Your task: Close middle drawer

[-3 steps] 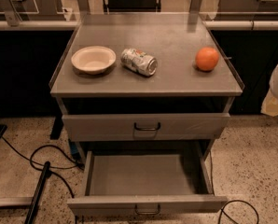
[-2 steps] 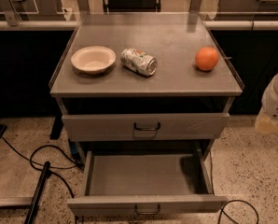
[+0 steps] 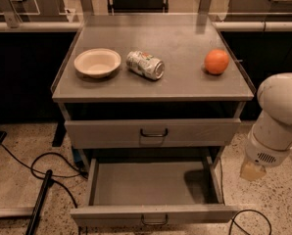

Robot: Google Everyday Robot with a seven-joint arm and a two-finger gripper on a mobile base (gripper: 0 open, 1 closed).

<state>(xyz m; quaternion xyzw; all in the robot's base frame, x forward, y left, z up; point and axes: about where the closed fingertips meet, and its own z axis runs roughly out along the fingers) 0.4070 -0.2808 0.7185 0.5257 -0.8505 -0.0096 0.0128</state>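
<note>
The middle drawer (image 3: 153, 214) is pulled far out at the bottom of the grey cabinet. Its wide shallow tray (image 3: 151, 182) holds nothing, and its low front panel carries a small dark U-shaped handle (image 3: 154, 222). Above it is another grey drawer front (image 3: 153, 131) with a dark handle, nearly flush with the cabinet. My white arm (image 3: 278, 116) comes in from the right. My gripper (image 3: 254, 170) hangs at its lower end, to the right of the open drawer's right side and apart from it.
On the cabinet top (image 3: 185, 77) sit a white bowl (image 3: 97, 62), a crushed can (image 3: 145, 65) on its side and an orange (image 3: 217, 61). Black cables (image 3: 43, 170) and a dark pole (image 3: 38, 204) lie on the speckled floor at left. Another cable (image 3: 249, 222) lies at bottom right.
My arm has moved in from the right edge, leftward and downward, nearer the open drawer's right side. The drawers and the things on top have not moved.
</note>
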